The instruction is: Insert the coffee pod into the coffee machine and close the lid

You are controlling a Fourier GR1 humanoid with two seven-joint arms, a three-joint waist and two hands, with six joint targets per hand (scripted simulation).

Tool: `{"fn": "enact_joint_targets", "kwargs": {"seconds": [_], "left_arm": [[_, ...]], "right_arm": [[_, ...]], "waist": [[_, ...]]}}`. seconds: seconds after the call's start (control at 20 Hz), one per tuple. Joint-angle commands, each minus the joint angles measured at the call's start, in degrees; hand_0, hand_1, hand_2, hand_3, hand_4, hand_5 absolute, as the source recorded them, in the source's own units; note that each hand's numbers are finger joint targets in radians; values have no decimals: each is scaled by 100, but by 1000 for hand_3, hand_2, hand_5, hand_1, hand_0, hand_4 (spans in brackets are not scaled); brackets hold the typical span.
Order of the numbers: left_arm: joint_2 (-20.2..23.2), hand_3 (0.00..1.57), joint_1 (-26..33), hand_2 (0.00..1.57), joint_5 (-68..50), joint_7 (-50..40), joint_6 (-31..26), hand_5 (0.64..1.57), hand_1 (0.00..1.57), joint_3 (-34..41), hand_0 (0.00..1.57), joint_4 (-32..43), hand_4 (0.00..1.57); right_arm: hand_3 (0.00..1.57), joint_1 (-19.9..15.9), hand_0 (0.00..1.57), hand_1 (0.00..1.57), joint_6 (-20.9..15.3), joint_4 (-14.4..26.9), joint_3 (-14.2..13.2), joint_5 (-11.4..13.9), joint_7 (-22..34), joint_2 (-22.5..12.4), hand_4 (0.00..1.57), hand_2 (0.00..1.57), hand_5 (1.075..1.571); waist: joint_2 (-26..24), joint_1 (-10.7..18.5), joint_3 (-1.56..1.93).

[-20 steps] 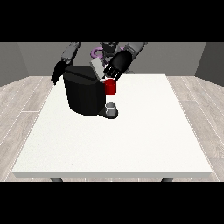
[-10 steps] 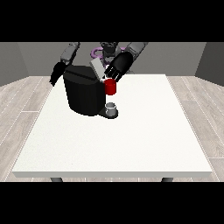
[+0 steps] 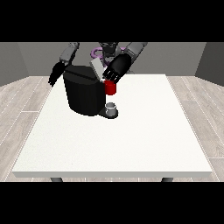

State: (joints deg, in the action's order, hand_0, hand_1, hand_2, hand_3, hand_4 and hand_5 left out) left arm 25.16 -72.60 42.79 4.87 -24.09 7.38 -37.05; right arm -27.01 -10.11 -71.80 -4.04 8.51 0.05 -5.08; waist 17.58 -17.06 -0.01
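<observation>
The black coffee machine stands on the white table at the back left. Its grey lid is tilted up at the top right corner. The hand at the view's right hovers right beside the lid and just above a red thing at the machine. The hand at the view's left hangs behind the machine's left side with straight fingers, holding nothing. A small grey thing sits on the machine's base at the front.
The robot's torso is behind the table's far edge. Wood-pattern floor surrounds the table on both sides.
The hand at the view's right has shifted slightly at the lid. The hand at the view's left and the machine have barely moved.
</observation>
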Motion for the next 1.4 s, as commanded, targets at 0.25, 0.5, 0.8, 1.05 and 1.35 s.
{"fn": "enact_joint_targets", "kwargs": {"seconds": [0.25,0.5,0.8,1.05,1.35], "left_arm": [[59,1172,-314,1207,65,-62,93,1571,1189,47,1189,18,362],[308,1132,101,1228,441,476,631,1571,1209,-170,1209,107,0],[171,1050,-10,1178,670,405,603,1571,1160,-402,1160,35,0],[234,985,115,1136,546,580,722,1571,1117,-170,1117,271,0],[216,957,-188,1211,492,746,832,1571,1247,-101,1247,32,0]], "right_arm": [[0,-25,0,0,-130,85,126,161,-34,105,0,0,1571],[0,-104,0,0,-171,-355,223,268,235,44,145,0,1571],[0,-102,0,0,-159,-42,38,123,61,49,0,0,1571],[0,-14,0,0,-91,-326,182,188,298,32,0,0,1571],[0,-165,0,0,-118,-17,-34,41,-43,30,85,0,1571]], "waist": [[7,-38,3],[274,-203,-1],[255,-27,3],[175,-173,0],[385,-39,3]]}}
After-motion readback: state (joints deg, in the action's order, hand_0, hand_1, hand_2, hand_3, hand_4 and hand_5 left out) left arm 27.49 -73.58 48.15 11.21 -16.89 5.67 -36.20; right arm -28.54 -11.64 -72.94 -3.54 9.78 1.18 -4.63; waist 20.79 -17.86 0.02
